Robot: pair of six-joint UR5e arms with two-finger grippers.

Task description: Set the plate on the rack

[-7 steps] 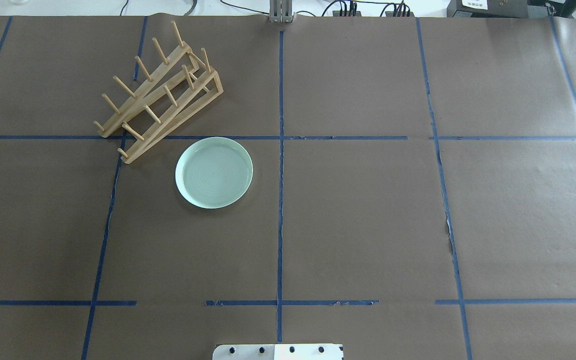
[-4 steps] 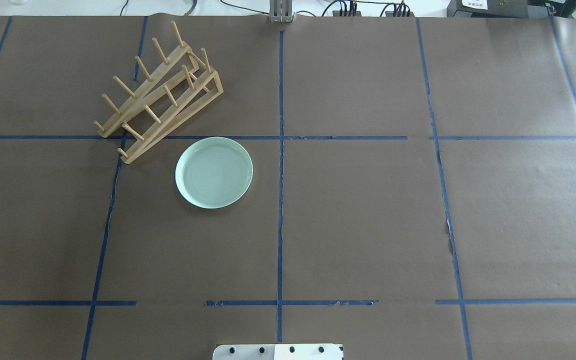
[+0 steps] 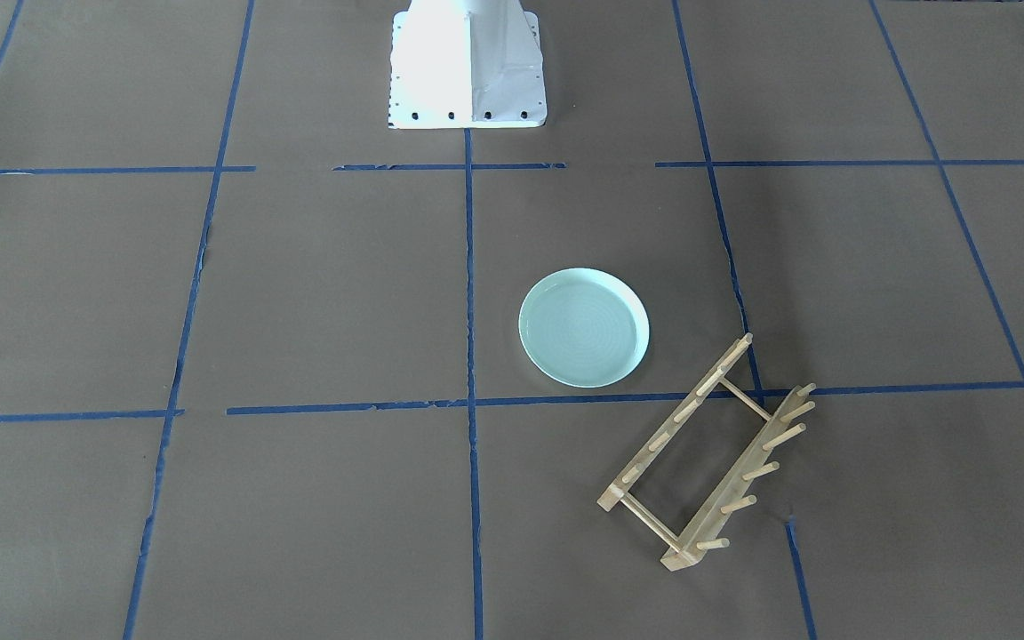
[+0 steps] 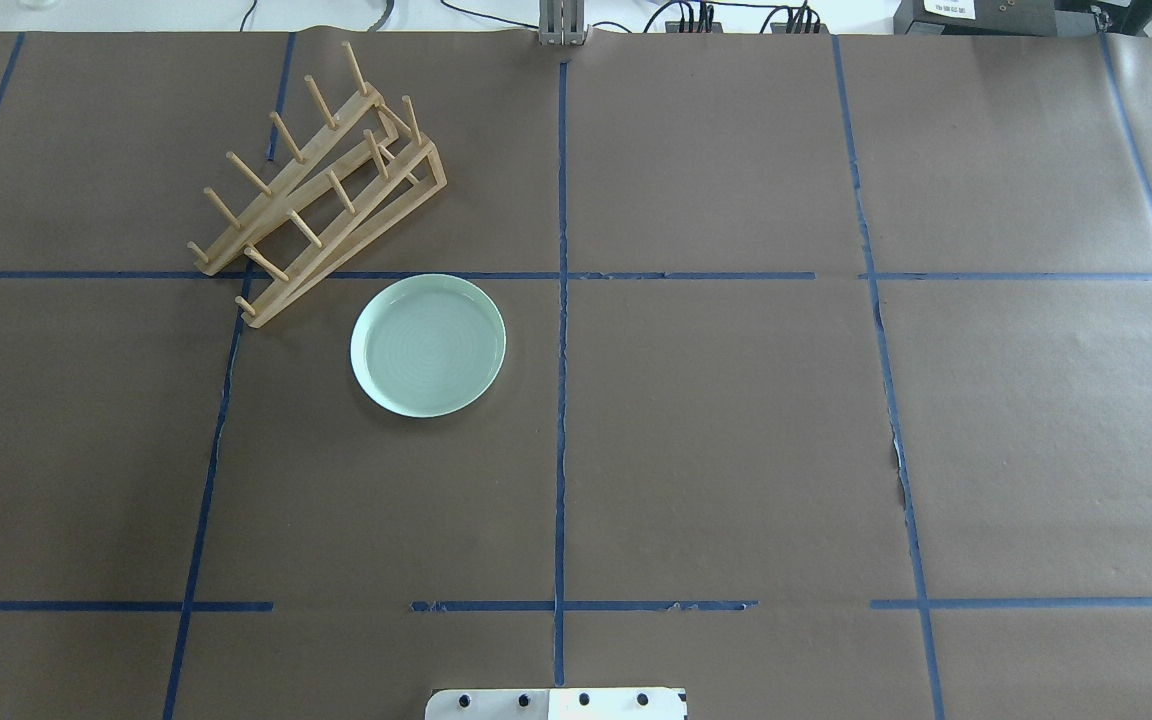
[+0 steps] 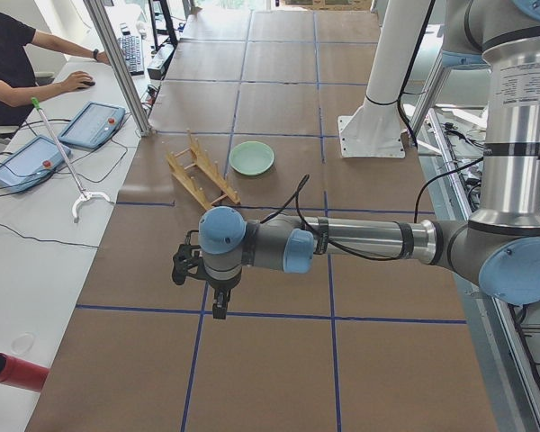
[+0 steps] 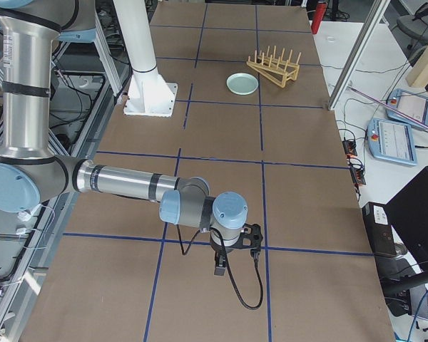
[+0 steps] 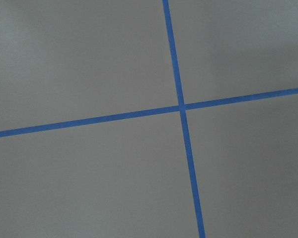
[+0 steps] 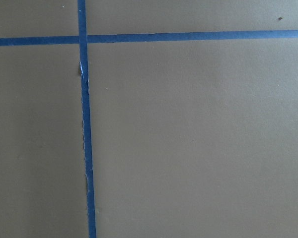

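Plate [image 4: 428, 345] lies flat on the table [image 4: 736, 420], rim up, just beside the rack [image 4: 321, 190] on the side facing the robot's base [image 3: 466, 62]. Plate and rack are close but not touching; a narrow strip of brown paper shows between them. No plate sits in the rack. The rack stands on its rails, pegs up, set diagonally across a crossing of blue tape lines [image 4: 563, 275].

Left gripper [image 5: 218, 311] hangs pointing down over the table, well apart from the rack, toward the table's left end. Cannot tell whether its fingers are apart or together.

Right gripper [image 6: 220, 269] hangs pointing down far from the rack, toward the opposite end. Finger state cannot be told either.

Both wrist views show only paper and tape.
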